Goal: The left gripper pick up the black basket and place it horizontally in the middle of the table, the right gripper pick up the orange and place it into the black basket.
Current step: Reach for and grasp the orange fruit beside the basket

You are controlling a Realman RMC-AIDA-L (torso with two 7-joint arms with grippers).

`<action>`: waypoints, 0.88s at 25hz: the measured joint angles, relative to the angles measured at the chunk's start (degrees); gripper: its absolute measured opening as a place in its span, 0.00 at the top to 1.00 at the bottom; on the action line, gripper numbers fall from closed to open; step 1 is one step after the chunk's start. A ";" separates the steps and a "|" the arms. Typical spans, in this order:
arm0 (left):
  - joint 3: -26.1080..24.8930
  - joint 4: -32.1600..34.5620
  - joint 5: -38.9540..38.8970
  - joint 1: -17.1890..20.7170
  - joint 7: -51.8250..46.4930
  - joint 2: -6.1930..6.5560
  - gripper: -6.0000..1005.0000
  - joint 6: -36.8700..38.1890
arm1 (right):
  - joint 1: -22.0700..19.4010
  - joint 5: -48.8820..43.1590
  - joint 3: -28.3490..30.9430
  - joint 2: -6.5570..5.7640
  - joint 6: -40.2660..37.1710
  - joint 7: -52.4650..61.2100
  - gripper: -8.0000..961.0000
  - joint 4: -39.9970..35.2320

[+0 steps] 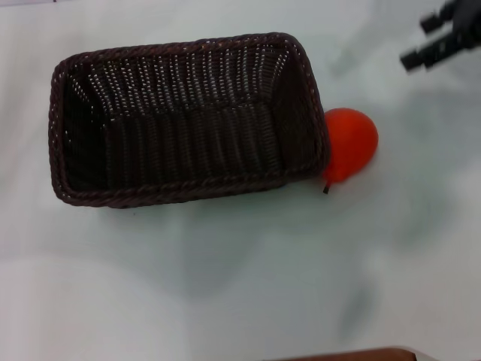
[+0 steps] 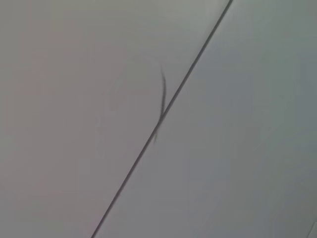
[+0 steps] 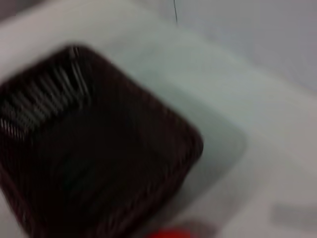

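White table (image 1: 225, 286) lies bare nearest the robot. Beyond it the black basket (image 1: 188, 120) sits lengthwise across the middle, open side up, with the orange (image 1: 349, 143) outside, touching its right end wall. Farthest back, at the right, the right gripper (image 1: 443, 37) hangs above the surface, its fingers apart, holding nothing.
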 joint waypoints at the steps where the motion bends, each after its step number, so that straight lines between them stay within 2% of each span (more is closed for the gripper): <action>1: 0.03 0.12 -0.02 -0.05 -0.05 0.00 0.10 0.01 | 0.95 -2.55 -0.09 0.56 0.36 0.32 0.06 -0.53; 5: 0.07 1.10 -0.32 -0.21 -0.26 0.02 0.10 -0.39 | 3.42 -8.06 -1.90 2.65 1.12 0.44 0.06 -3.62; 10: 0.12 1.94 -0.67 -0.34 -0.30 -0.06 0.10 -0.97 | 4.42 -9.22 -4.67 5.03 0.49 -0.34 0.06 -5.69; 12: 0.11 2.49 -0.69 -0.54 -0.32 -0.06 0.10 -1.00 | 4.81 -9.31 -5.62 5.69 -0.35 -0.54 0.07 -6.44; 19: 0.07 2.97 -0.86 -1.48 -1.75 0.01 0.10 -1.94 | 6.84 -9.50 -8.93 6.69 -6.82 -1.34 0.07 -12.68; 22: 0.07 2.97 -0.88 -1.58 -1.75 0.05 0.10 -2.03 | 7.46 -9.36 -8.89 7.80 -9.81 -3.05 0.07 -15.04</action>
